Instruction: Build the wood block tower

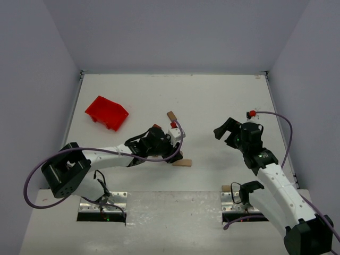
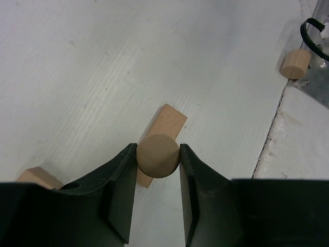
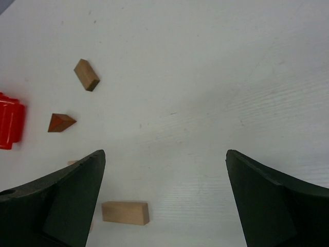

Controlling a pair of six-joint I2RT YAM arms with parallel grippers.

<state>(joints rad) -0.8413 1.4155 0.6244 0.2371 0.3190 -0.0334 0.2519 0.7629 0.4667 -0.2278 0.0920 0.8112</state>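
My left gripper [image 2: 158, 148] is shut on a round tan wooden piece [image 2: 158, 158] and holds it just over one end of a pale plank [image 2: 167, 122] that lies on the table. In the top view the left gripper [image 1: 174, 153] is beside that plank [image 1: 182, 163]. My right gripper [image 3: 164, 153] is open and empty above bare table; it also shows in the top view [image 1: 226, 133]. The right wrist view shows the plank [image 3: 125, 212], a dark reddish-brown triangular piece [image 3: 60, 122] and a brown block [image 3: 86, 74] lying apart.
A red plastic bin [image 1: 107, 112] stands at the back left. A brown block [image 1: 171, 116] lies mid-table. A short wooden cylinder [image 1: 226, 188] rests by the right arm's base plate. Another pale block [image 2: 38, 177] lies left of my left fingers.
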